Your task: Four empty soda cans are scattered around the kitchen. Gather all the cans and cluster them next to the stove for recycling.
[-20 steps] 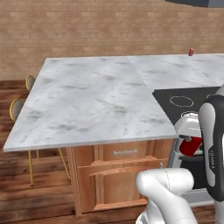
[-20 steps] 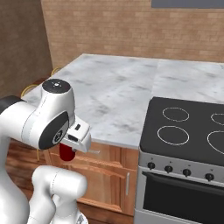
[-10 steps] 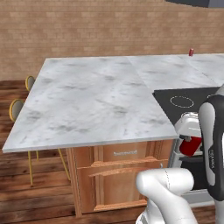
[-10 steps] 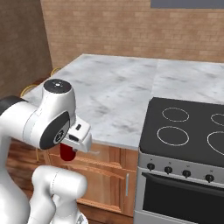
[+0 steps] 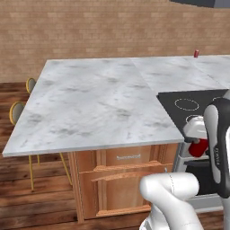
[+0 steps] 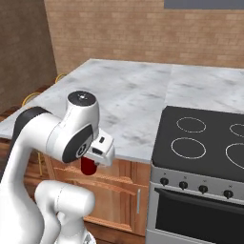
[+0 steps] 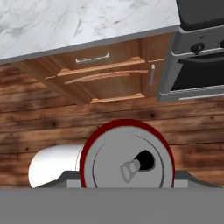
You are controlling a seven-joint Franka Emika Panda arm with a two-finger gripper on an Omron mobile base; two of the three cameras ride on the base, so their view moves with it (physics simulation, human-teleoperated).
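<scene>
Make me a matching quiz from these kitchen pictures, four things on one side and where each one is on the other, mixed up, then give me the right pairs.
Things:
1. red can in the claw
2. second red can
3. stove
4. yellow-legged stools

Places:
A. far back on the marble counter
B. on the wood floor beside the counter's far end
C. held below counter height, in front of the wooden cabinets
D. set against the counter's edge, knobs on its silver front

Pairs: 1-C, 2-A, 3-D, 4-B
</scene>
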